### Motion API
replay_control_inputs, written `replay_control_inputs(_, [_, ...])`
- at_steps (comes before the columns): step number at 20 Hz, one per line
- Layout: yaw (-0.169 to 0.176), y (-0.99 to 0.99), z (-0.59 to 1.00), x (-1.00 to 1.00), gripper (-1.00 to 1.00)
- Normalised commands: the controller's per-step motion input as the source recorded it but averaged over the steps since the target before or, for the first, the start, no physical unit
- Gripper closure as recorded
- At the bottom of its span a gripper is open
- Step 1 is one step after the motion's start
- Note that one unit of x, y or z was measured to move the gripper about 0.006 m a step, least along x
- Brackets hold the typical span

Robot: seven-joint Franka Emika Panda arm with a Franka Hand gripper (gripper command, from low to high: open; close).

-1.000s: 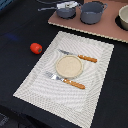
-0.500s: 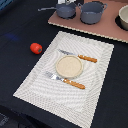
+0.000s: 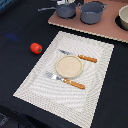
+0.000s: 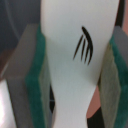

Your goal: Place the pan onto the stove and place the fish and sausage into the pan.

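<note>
- Gripper (image 4: 75, 75): in the wrist view, clenching the fish (image 4: 80, 65), a white flat piece with black curved marks; the green pads (image 4: 37, 85) are pressing against both of its sides.
- Placemat (image 3: 35, 87): lying nearest in the exterior view, pale and striped, on the dark table (image 3: 15, 55).
- Plate (image 3: 69, 66): sitting at the placemat's centre, round and tan, holding nothing; a fork (image 3: 65, 80) is lying at its 6 o'clock and a knife (image 3: 77, 56) at its 12 o'clock, both orange-handled.
- Tomato (image 3: 36, 48): resting on the table at 9 o'clock from the plate, apart from the placemat.
- Stove (image 3: 95, 27): lying farthest, at 12 o'clock.
- Pan (image 3: 65, 10): standing on the stove, handle pointing toward 9 o'clock; its contents cannot be told.
- Pot (image 3: 92, 12): standing just beside the pan at its 3 o'clock, interior unclear.
</note>
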Motion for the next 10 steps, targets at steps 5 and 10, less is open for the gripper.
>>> replay_control_inputs(5, [0.017,0.37,-0.14,0.00,1.00])
replay_control_inputs(10, [0.004,0.38,-0.10,0.00,-1.00])
